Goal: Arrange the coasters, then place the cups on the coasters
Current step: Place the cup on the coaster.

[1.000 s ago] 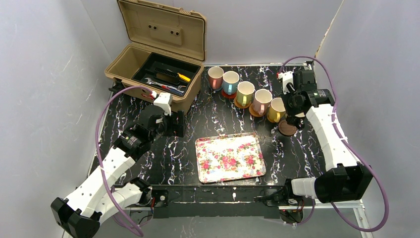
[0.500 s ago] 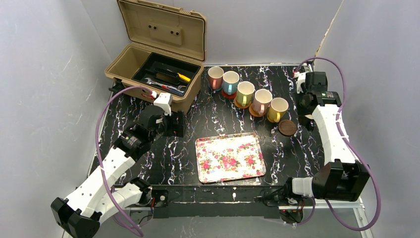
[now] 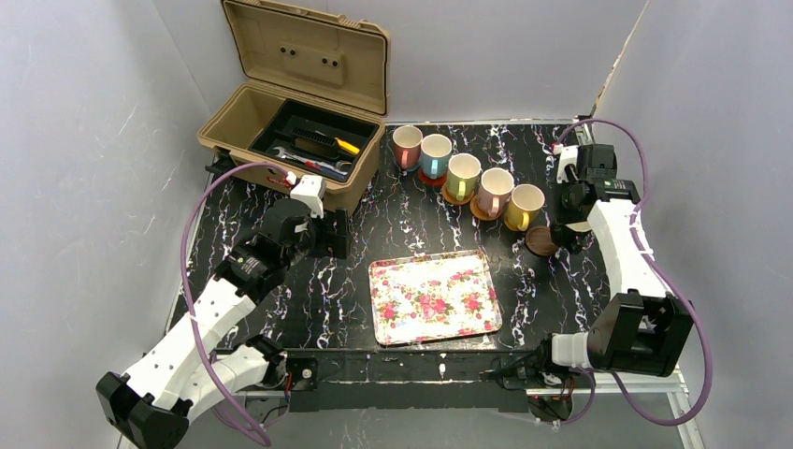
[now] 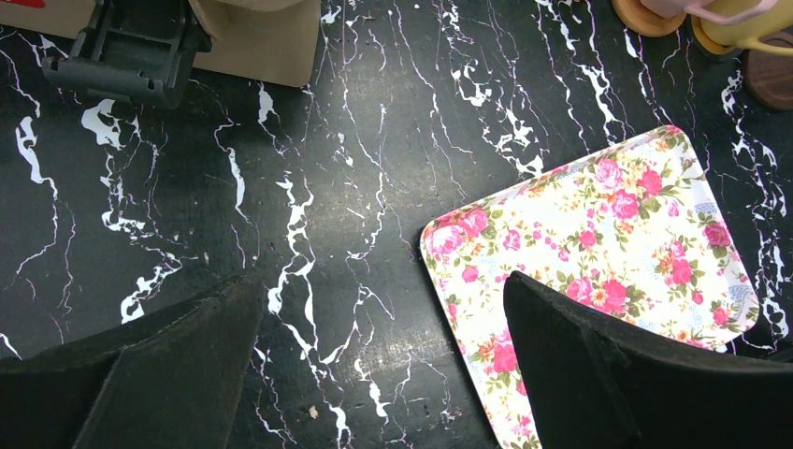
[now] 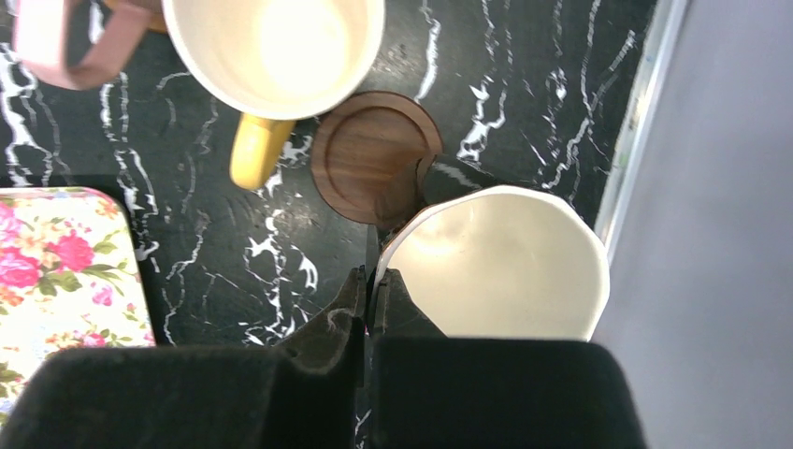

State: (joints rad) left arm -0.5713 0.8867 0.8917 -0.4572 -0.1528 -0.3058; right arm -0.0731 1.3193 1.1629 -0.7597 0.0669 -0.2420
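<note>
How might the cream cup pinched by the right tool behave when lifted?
The cream cup looks like rigid glazed ceramic, so probably stiff but breakable if dropped. The right tool pinches only one side of its rim, so it may tilt or slip on the smooth glaze. On the flat dark brown coaster it should stand steady.

Five-mug row walls off far centre; toolbox fills far left. Floral tray takes centre-near. Free lanes: bare marble table between tray and mugs, and left of tray. Brown coaster squeezed between yellow mug and cream cup.
</note>
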